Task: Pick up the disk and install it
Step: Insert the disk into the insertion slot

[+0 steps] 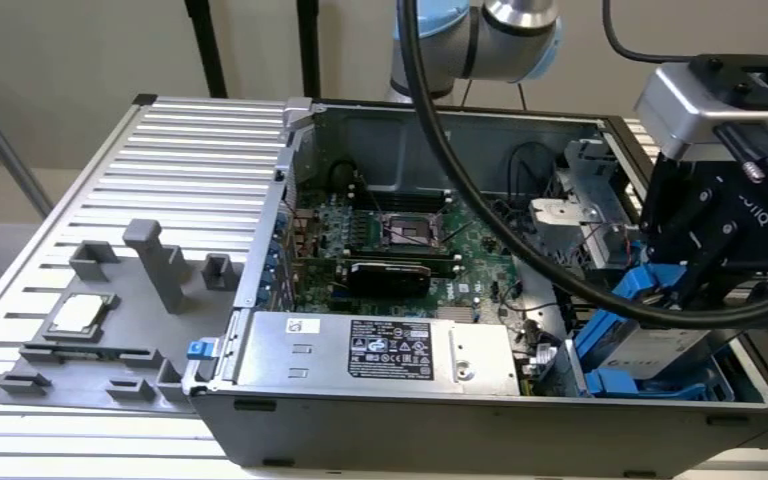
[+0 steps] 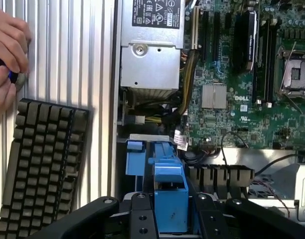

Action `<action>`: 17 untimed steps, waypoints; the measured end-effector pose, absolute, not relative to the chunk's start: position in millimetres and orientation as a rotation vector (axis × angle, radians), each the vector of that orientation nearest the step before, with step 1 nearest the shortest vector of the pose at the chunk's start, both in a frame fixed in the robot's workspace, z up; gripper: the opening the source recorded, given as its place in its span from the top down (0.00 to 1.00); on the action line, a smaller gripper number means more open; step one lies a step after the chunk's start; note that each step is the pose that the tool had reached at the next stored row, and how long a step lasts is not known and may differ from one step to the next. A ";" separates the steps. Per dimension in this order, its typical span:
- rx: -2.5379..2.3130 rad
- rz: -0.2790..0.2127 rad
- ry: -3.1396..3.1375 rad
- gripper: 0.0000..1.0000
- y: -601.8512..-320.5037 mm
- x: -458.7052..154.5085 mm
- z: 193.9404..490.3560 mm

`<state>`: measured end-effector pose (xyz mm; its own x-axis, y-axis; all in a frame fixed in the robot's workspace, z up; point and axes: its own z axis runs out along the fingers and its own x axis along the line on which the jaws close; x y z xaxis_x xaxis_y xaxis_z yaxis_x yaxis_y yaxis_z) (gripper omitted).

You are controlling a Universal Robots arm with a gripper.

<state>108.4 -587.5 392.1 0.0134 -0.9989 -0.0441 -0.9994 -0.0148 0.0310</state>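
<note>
Pick-up looks done: the tool (image 1: 695, 288) is clamped on the disk (image 1: 658, 348), holding it tilted over the bay at the computer case's (image 1: 491, 440) edge, apparently not yet seated.

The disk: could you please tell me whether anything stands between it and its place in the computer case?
Nothing visible does. The pincer grips the disk low in the corner of the computer case at the exterior view's right; wires lie beside it, toward the motherboard.
</note>
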 end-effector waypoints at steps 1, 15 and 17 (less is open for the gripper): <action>-2.231 0.084 2.197 1.00 -587.5 108.3 389.9; -2.243 0.085 2.184 0.00 -587.0 108.1 372.5; -2.244 0.085 2.184 0.00 -587.0 108.1 372.4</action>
